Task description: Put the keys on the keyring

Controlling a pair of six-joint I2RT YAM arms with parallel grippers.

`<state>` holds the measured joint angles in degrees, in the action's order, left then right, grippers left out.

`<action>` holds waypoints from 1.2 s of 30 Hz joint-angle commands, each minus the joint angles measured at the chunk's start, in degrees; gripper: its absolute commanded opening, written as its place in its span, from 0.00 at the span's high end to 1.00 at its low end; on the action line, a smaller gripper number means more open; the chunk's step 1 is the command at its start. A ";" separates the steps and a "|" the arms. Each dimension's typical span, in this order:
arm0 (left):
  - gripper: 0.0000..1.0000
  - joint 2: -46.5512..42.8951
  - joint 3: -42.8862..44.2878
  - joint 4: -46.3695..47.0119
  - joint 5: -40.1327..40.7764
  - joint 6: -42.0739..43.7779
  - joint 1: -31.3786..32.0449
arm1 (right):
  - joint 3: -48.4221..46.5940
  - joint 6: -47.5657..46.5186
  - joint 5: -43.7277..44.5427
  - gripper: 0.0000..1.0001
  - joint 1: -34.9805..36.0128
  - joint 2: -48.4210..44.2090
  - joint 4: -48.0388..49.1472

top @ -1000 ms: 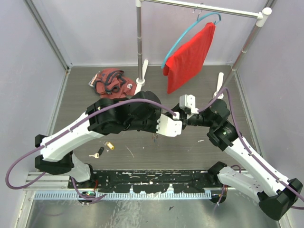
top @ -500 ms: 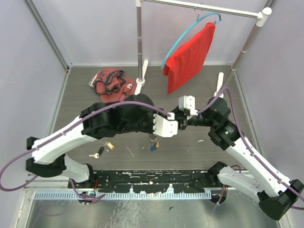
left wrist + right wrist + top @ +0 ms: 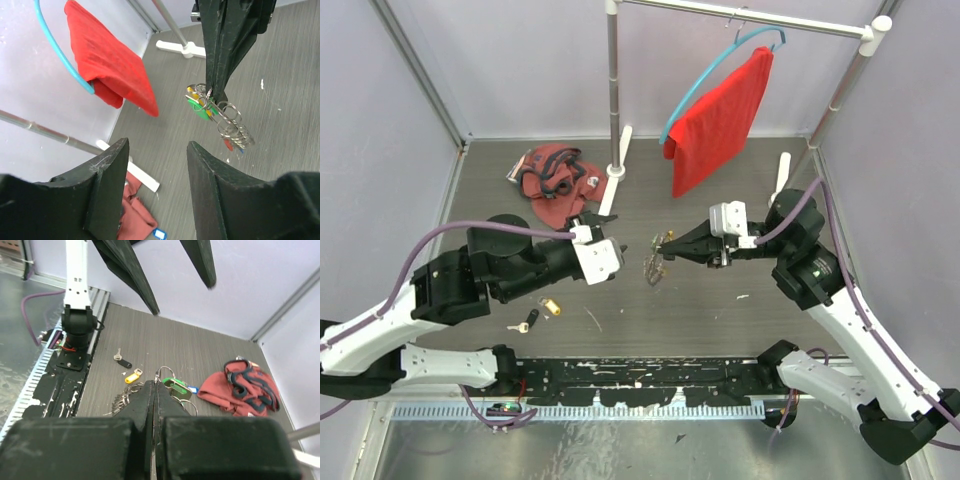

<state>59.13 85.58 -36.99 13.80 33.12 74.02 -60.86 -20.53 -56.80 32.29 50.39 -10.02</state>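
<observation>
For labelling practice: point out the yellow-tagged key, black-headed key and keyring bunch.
yellow-tagged key (image 3: 131,377): right wrist view, its tag.
black-headed key (image 3: 125,363): right wrist view, its head.
keyring bunch (image 3: 232,132): left wrist view, the rings.

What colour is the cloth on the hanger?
The cloth is red; the top external view shows it best.

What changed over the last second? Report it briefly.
The left gripper pulled back leftward, away from the right gripper, and is open and empty. The right gripper shifted slightly right, shut on the bunch of keys. The yellow key and black key on the table stayed put, as did the hanging red cloth.
</observation>
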 commanded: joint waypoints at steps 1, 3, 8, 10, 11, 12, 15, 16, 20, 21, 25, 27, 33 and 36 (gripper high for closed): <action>0.44 -0.88 -4.36 11.17 -2.95 -1.90 -0.08 | -4.76 -3.53 -8.03 0.99 -0.21 -0.02 -0.10; 0.44 -0.91 -5.06 12.69 -4.20 -1.74 -0.10 | -5.45 -3.55 -10.20 0.99 -0.21 0.39 -0.09; 0.47 -0.25 -5.18 13.92 -6.91 0.16 -0.10 | -7.15 -3.23 -11.80 0.99 -0.21 0.84 -0.09; 0.52 0.03 -4.82 13.80 -7.61 1.63 -0.02 | -7.82 -2.84 -12.02 0.99 -0.17 0.88 -0.09; 0.54 0.16 -4.28 13.07 -7.91 2.48 0.05 | -8.16 -2.66 -11.98 0.99 -0.21 0.88 -0.14; 0.56 0.31 -3.66 12.37 -8.23 3.22 0.07 | -8.53 -2.40 -11.94 0.99 -0.21 0.85 -0.10; 0.56 0.16 -2.43 10.85 -9.37 5.21 0.06 | -9.88 -1.11 -11.62 0.99 -0.21 0.61 -0.03; 0.56 -0.11 -2.22 10.72 -9.61 5.65 0.12 | -10.30 -0.64 -10.98 0.99 -0.21 0.59 -0.08; 0.51 -0.72 -1.92 10.80 -10.91 7.34 0.14 | -11.90 1.00 -11.00 0.99 -0.15 1.20 0.05; 0.51 -0.77 -1.99 10.85 -11.36 7.61 0.10 | -12.41 1.54 -11.38 0.99 -0.21 1.59 0.15; 0.56 -0.60 -1.93 10.94 -13.28 8.61 0.16 | -12.56 4.31 -11.63 0.99 -0.25 1.83 3.42; 0.59 -0.64 -1.85 11.27 -14.15 8.67 0.31 | -12.66 5.70 -11.67 0.99 -0.21 1.90 4.90; 0.65 -0.81 -1.23 11.85 -17.55 8.89 0.73 | -11.98 9.98 -11.58 0.99 -0.26 1.91 8.97; 0.67 -0.77 -1.26 11.99 -18.26 9.03 0.78 | -11.89 10.91 -11.47 0.99 -0.21 1.95 9.86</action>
<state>59.13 82.39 -26.98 -1.74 41.69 74.48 -70.94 -12.91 -68.27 32.23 52.64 -6.42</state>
